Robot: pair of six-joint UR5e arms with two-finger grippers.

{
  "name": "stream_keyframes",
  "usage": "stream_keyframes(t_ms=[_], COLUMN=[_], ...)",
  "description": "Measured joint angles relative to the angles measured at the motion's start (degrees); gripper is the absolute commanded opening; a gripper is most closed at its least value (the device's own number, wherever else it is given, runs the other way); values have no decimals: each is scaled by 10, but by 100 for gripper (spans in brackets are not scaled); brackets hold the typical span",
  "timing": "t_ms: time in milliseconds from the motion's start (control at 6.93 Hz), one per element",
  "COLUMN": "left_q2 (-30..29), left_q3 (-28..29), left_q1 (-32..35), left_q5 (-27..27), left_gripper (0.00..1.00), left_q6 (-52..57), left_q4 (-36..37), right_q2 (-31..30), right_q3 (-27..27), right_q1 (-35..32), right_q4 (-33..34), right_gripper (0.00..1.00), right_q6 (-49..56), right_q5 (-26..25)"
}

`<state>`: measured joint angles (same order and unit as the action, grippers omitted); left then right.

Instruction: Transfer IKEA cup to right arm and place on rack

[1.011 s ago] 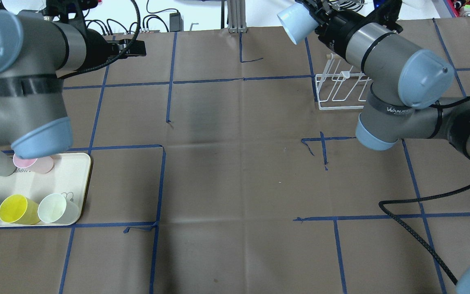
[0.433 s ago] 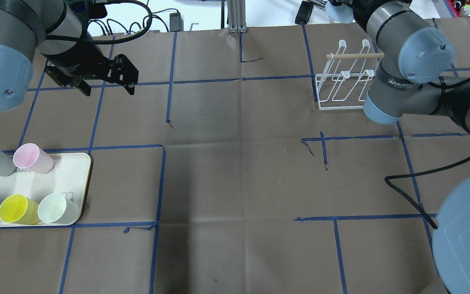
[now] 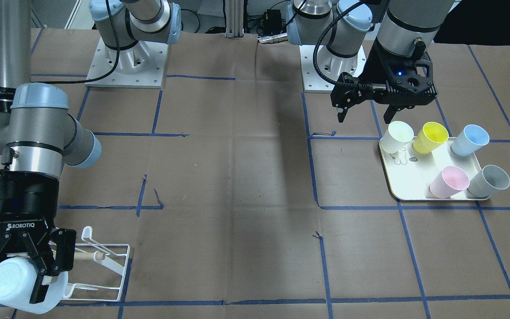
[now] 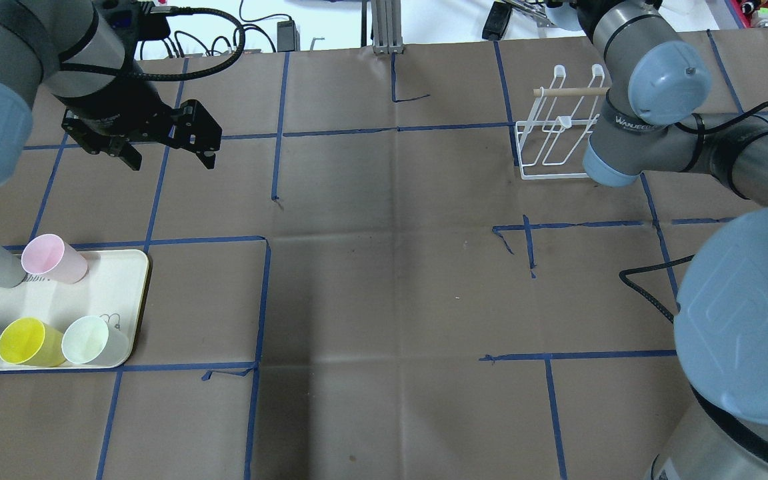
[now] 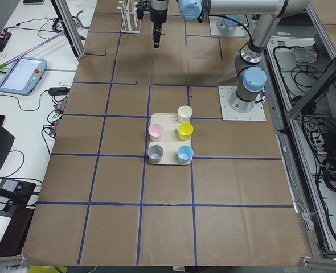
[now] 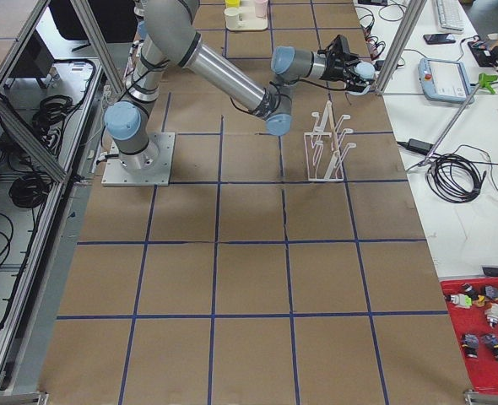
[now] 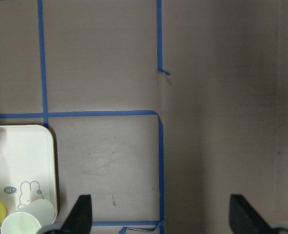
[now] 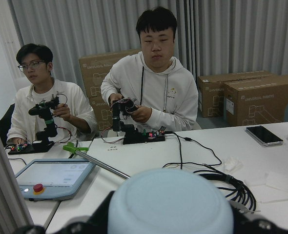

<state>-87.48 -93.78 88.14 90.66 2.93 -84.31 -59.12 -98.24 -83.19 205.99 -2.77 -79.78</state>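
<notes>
My right gripper [image 3: 20, 261] is shut on a pale blue cup [image 3: 18, 283], jaws on its sides, closed base pointing away from the robot. It is held in the air just past the far side of the white wire rack [image 3: 104, 266] with its wooden dowel. In the overhead view the rack [image 4: 561, 137] stands at the far right and the right gripper [image 4: 557, 10] is at the top edge. The cup's base [image 8: 171, 207] fills the bottom of the right wrist view. My left gripper [image 3: 365, 116] is open and empty, above the table near the tray; it also shows in the overhead view [image 4: 167, 157].
A cream tray [image 3: 412, 181] holds several cups: pale green [image 3: 399, 135], yellow [image 3: 432, 136], blue [image 3: 469, 138], pink [image 3: 450, 181], grey [image 3: 489, 180]. A black cable [image 4: 644, 283] lies at the right. Two operators sit beyond the far table edge.
The right arm has swung the cup rightward and farther out, beyond the rack. The open left gripper has moved nearer and to the left, toward the tray.
</notes>
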Motion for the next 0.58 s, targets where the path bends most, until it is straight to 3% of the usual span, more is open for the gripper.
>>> stream_keyframes(t_ms=[289, 577], left_q2=[13, 49], left_q3=[-22, -96], left_q1=[-46, -158], left_q5=[2, 2], left_gripper=[99, 99], left_q6=[45, 141], left_q4=[-4, 2], right_q2=[21, 46], right_q3=[-2, -2], right_q1=[0, 0], right_q4=[2, 9], right_gripper=[39, 39], right_q6=[60, 73], right_q5=[-3, -1])
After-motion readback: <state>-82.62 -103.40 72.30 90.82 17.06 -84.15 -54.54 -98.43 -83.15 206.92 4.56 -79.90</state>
